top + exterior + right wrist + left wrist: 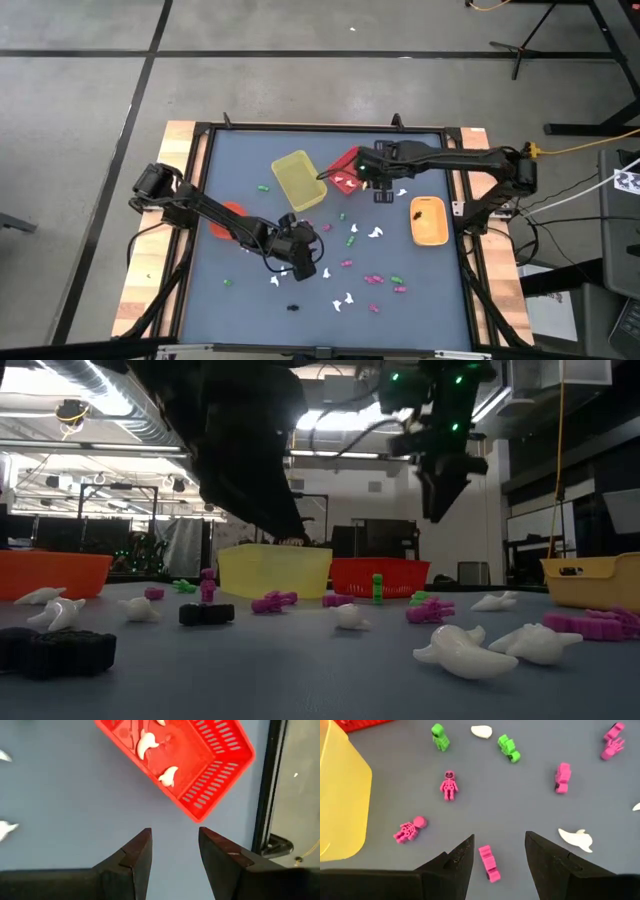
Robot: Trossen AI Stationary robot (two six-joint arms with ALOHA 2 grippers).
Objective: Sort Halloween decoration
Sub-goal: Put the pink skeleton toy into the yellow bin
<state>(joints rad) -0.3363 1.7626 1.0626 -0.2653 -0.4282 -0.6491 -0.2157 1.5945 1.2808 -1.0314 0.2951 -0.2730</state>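
The Halloween decoration (352, 240) is lying scattered across the middle and near part of the blue table (240, 160) — white, pink, green and black trinkets, with a few white ones already sitting in the red bin (180, 755). The left gripper (498, 851) is hovering low with its fingers parted and empty, straddling a small pink piece (488, 863) just beside the yellow bin (342, 800). The right gripper (174, 847) is hanging above the table near the red bin's corner, fingers apart, holding nothing. These pieces are looking like hard, light, smooth plastic — likely to skid or flip if nudged, so pinching the pink piece across its narrow sides, squarely at mid-length, seems the safest hold.
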